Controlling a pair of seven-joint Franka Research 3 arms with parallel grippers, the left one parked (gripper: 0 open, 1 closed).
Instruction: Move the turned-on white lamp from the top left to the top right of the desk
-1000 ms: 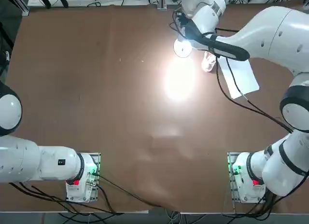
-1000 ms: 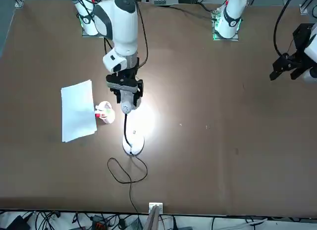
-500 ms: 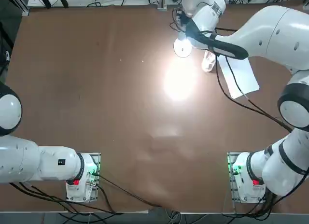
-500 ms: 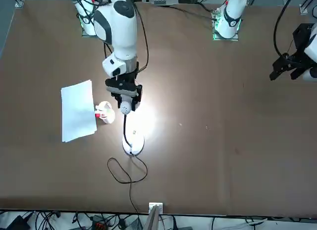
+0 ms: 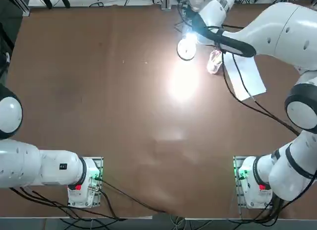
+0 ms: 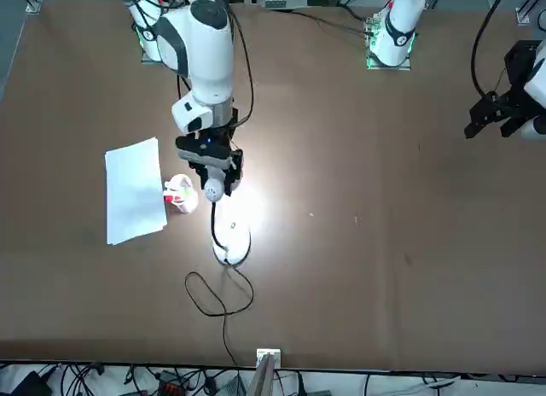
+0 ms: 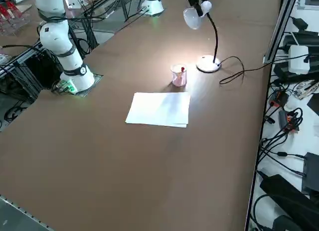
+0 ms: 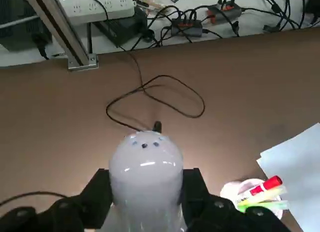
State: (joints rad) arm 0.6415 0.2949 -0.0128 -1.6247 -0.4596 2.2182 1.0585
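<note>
The white lamp is lit and stands near the desk's far edge. Its round base looks to rest on the brown top, throwing a bright patch beside it. My right gripper is shut on the lamp's glowing head. In the right wrist view the black fingers press both sides of the head. The thin black cord loops toward the desk's far edge.
A clear cup with red and yellow items stands close beside the lamp. Beside the cup lies a white paper sheet. Cables and power strips line the far edge.
My right gripper has shut on the lamp's head. It has then shifted slightly toward the cup and the far edge with the head in it; the base has barely moved.
</note>
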